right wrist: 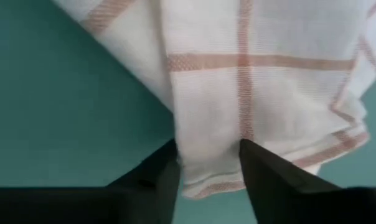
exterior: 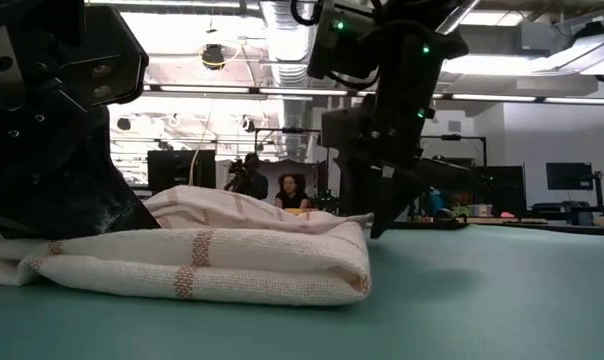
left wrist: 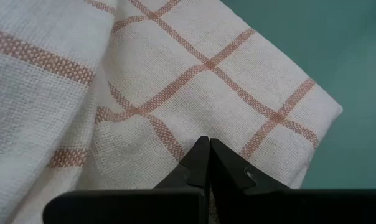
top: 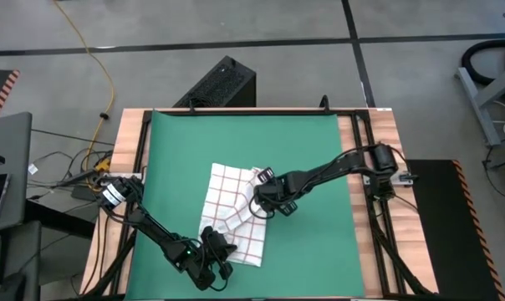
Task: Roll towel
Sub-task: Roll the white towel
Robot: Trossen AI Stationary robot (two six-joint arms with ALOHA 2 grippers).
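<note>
High view shows the left gripper (top: 221,253) jaws shut, pinning the towel (top: 232,209) while the right gripper (top: 262,191) jaws straddle its folded edge, apparently to roll it.

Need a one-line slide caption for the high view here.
Both grippers work the towel on the green mat: left gripper shut at its near edge, right gripper astride its far-right fold.

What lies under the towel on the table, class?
The towel lies on a green mat, which shows all around it. The part of the mat beneath the cloth is covered, so anything there cannot be seen.
</note>
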